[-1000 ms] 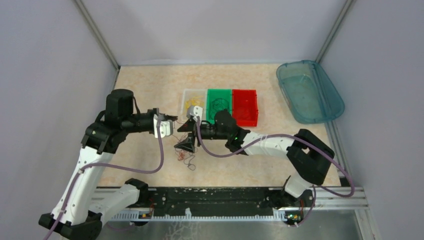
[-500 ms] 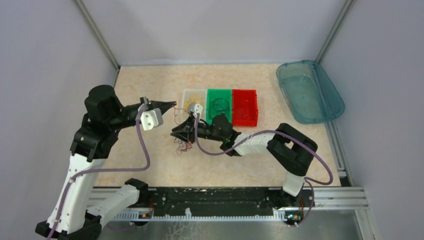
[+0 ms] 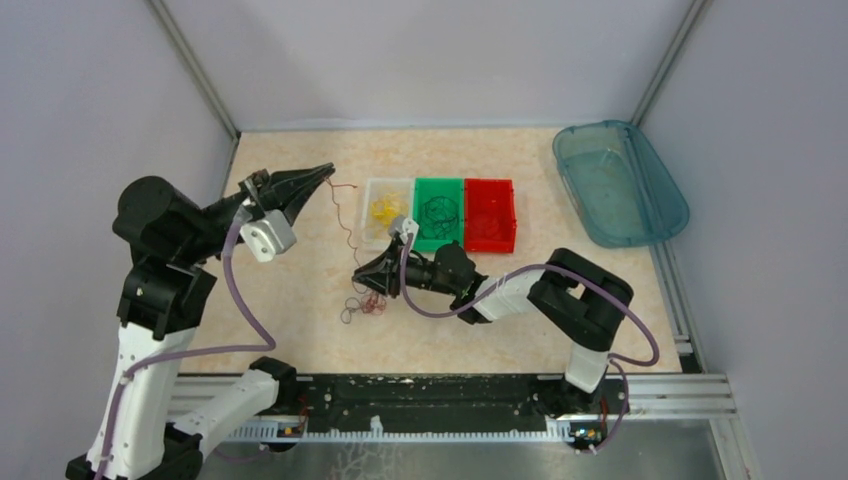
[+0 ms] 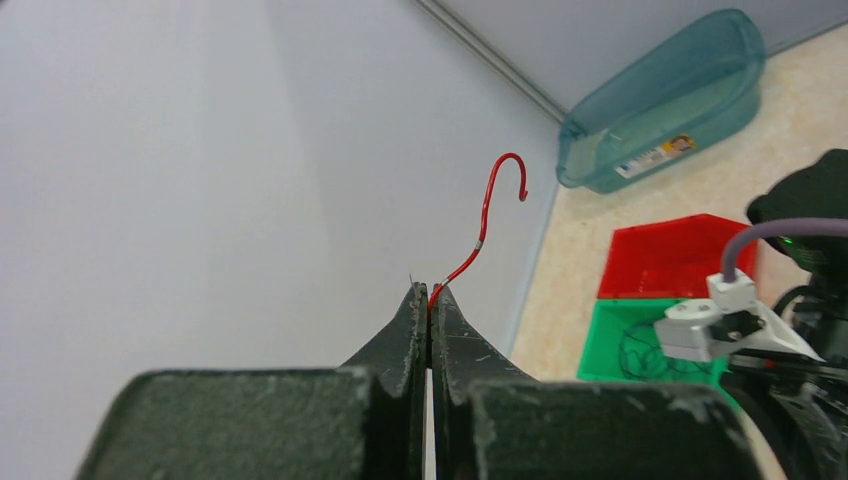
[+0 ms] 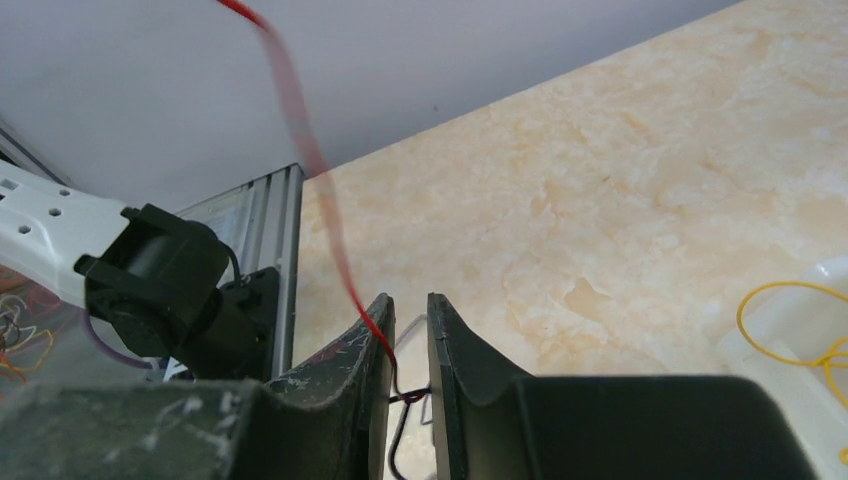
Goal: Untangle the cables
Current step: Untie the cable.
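My left gripper (image 3: 328, 168) is raised above the table's far left and shut on the end of a thin red cable (image 4: 487, 215), whose hooked tip sticks out past the fingertips (image 4: 430, 288). The red cable (image 3: 345, 225) runs down from it to a small tangle of red and dark cables (image 3: 365, 302) on the table. My right gripper (image 3: 360, 275) sits low at the tangle. In the right wrist view its jaws (image 5: 408, 298) stand a narrow gap apart. The red cable (image 5: 345, 265) passes between them against the left finger, with a dark wire crossing the gap.
Three small bins stand in a row behind the tangle: a clear one with yellow wires (image 3: 385, 210), a green one with dark wires (image 3: 438, 212) and a red one (image 3: 490, 213). A teal tub (image 3: 620, 180) lies at the back right. Walls close in the table's left, back and right.
My left gripper has risen and swung back to the left, drawing the red cable out of the tangle. My right gripper's jaws have narrowed around the cable by the tangle.
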Robot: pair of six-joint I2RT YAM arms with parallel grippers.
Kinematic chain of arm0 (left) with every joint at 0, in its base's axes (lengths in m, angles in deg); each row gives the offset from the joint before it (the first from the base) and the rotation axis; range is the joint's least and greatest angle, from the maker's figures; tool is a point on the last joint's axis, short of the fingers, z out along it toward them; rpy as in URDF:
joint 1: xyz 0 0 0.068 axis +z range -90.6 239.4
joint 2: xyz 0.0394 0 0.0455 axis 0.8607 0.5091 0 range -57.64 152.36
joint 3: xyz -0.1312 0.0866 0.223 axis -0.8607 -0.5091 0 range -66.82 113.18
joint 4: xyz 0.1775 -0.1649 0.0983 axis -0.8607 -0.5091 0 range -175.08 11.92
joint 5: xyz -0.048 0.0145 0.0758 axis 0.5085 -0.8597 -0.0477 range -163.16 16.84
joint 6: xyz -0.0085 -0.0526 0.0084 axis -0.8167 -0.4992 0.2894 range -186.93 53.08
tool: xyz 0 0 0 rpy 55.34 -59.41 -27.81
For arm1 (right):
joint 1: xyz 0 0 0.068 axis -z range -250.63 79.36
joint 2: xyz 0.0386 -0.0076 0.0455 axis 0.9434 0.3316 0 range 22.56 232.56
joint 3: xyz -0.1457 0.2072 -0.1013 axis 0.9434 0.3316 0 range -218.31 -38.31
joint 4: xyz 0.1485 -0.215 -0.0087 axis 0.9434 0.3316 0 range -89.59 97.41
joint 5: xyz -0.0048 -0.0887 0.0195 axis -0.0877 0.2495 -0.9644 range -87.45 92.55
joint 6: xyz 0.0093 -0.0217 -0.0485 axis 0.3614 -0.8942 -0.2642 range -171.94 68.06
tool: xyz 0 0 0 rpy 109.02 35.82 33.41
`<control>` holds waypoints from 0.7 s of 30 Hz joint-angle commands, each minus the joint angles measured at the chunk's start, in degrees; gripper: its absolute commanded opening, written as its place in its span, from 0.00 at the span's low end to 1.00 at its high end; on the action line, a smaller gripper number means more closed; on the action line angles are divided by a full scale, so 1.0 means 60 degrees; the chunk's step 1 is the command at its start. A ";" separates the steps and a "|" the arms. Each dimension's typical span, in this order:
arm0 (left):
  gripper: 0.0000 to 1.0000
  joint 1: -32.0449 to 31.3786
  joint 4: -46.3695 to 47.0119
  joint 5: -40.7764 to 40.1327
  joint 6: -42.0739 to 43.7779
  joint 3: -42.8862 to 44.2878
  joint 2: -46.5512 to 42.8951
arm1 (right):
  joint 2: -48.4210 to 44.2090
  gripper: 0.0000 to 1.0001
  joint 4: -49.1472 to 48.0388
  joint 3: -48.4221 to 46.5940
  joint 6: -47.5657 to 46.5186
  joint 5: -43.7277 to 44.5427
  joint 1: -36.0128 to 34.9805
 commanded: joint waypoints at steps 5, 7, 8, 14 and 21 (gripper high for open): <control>0.00 -0.0050 0.2334 -0.0722 -0.0014 0.0610 -0.0054 | 0.0281 0.20 -0.1076 0.0621 0.0290 0.0127 -0.0118; 0.00 -0.0050 0.2720 -0.0841 0.0122 0.0742 -0.0006 | 0.0283 0.19 -0.1066 0.0700 0.0297 0.0144 -0.0111; 0.00 -0.0043 0.2962 -0.0956 0.0174 0.0820 0.0029 | 0.0302 0.20 -0.1063 0.0746 0.0286 0.0167 -0.0111; 0.00 -0.0050 0.4314 -0.1433 0.0461 0.1432 0.0336 | 0.0449 0.23 -0.0995 0.0828 0.0268 0.0108 -0.0111; 0.00 -0.0049 0.5385 -0.1711 0.0616 0.1787 0.0570 | 0.0604 0.31 -0.0887 0.0904 0.0224 -0.0020 -0.0113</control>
